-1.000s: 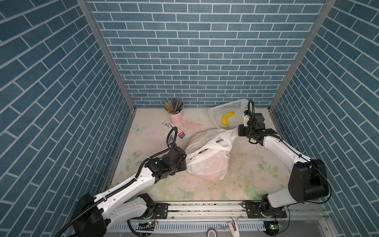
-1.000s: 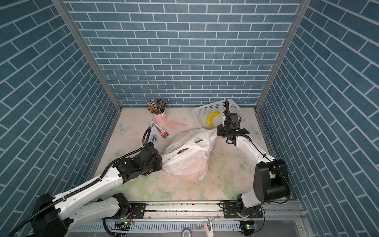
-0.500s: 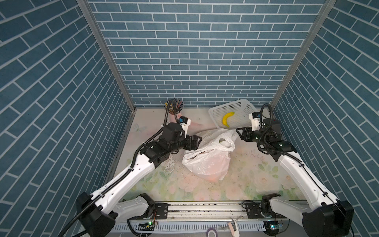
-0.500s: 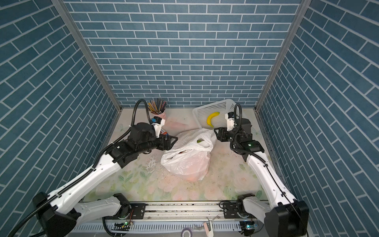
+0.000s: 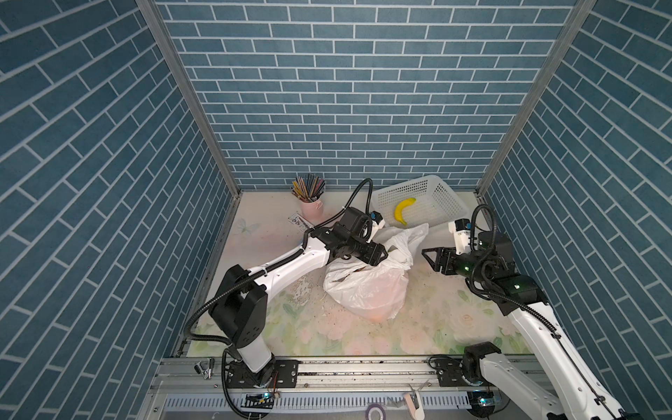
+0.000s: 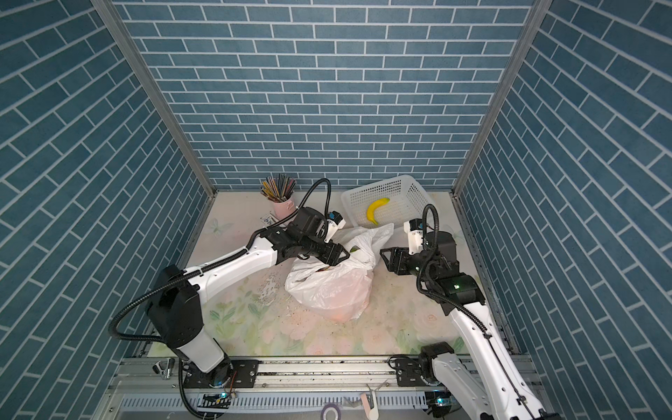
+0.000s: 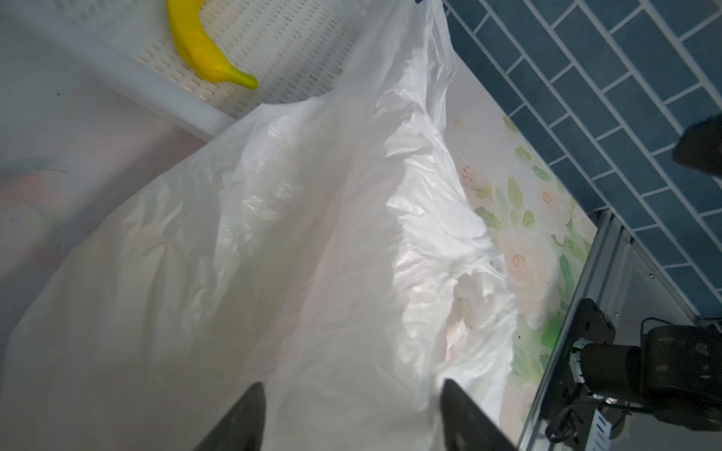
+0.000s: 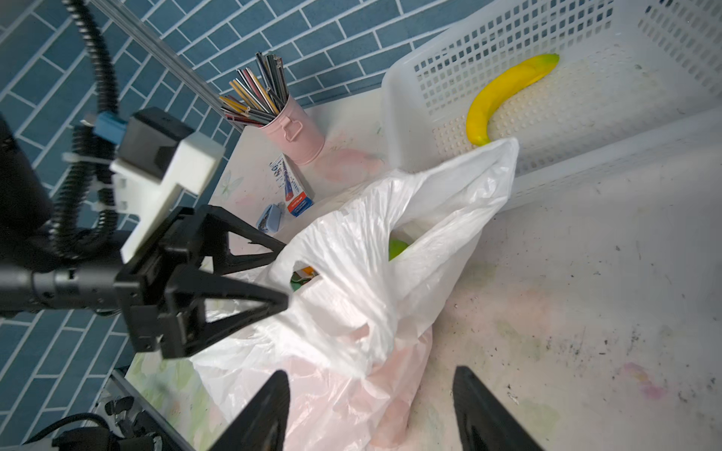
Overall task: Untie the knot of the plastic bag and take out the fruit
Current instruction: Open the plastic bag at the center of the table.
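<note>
The thin, crinkly, translucent white plastic bag (image 5: 367,287) slumps at the middle of the flower-printed table (image 5: 436,327). Its two handle loops (image 8: 488,164) stand apart, so it looks untied, with the mouth gaping. Inside, a round green fruit (image 8: 396,248) and a sliver of orange fruit (image 8: 308,270) show; the rest is only a pinkish blur through the film.

The film should handle as soft, slippery and easy to tear, while the load inside is likely heavy and free to roll. The bunched loops or the mouth's rim look like the best hold. The fruit seems firm and round, so it is best gripped across the middle.

The left gripper (image 8: 286,274) is at the mouth with its jaws apart, tips against the film and no pinch evident. The right gripper (image 5: 428,259) hangs just right of the bag, jaws wide and empty.

At far right a white perforated plastic basket (image 5: 436,192) holds a yellow banana (image 5: 403,214). At far left stand a pink metal cup of coloured pencils (image 5: 311,209) and a small printed carton (image 8: 293,187), whose writing is too small to read.
</note>
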Tool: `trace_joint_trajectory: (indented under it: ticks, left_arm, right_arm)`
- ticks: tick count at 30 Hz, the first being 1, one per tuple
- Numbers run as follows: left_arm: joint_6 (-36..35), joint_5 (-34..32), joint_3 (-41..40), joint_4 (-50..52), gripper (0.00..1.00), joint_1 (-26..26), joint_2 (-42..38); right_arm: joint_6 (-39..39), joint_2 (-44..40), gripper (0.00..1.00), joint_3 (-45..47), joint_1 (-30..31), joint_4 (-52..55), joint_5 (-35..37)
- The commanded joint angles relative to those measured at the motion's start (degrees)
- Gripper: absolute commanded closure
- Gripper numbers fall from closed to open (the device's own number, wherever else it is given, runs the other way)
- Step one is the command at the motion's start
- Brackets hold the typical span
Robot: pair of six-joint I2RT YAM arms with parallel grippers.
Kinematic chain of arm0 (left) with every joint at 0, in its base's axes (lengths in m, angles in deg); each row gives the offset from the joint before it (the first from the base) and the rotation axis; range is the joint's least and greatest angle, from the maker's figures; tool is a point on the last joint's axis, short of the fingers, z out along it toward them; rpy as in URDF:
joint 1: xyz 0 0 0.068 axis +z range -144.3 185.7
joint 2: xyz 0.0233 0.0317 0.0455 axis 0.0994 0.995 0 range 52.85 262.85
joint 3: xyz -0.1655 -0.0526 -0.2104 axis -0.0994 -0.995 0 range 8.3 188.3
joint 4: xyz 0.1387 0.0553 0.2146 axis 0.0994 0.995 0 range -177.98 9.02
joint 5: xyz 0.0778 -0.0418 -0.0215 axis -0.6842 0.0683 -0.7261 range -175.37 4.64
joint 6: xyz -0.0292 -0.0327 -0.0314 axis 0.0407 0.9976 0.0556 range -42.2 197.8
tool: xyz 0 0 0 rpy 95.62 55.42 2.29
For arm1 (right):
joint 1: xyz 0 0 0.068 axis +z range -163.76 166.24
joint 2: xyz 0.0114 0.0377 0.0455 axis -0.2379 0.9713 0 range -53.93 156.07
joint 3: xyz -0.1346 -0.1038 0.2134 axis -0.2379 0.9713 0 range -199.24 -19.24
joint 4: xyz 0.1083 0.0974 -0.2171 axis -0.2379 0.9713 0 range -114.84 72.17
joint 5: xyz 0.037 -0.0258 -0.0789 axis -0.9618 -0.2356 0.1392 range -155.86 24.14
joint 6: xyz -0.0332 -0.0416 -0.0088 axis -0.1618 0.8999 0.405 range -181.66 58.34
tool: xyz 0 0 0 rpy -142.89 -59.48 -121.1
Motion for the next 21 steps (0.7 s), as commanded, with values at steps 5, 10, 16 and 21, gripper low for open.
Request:
trace_joint_trajectory:
  ticks: [5,10,16,21]
  left_arm:
    - [10.6,1.7,-1.2,-9.2,1.0,6.2,-3.5]
    - [17.3,7.4,-4.8,-13.5,1.0,11.6,-6.3]
    - [21.4,9.1,-4.9,-12.1,1.0,13.9,-6.0]
    - [22.6,7.1,-5.0,-11.1,1.0,15.6,-5.9]
  right_arm:
    - [0.1,1.6,0.33,2.0,8.8,-5.1,-1.7]
    - [5.8,12.3,0.24,-2.1,18.5,-13.0,4.3]
    - [10.2,27.8,0.06,-9.6,22.6,-18.8,6.4]
    - [11.3,34.7,0.09,-10.5,22.7,-14.7,3.3]
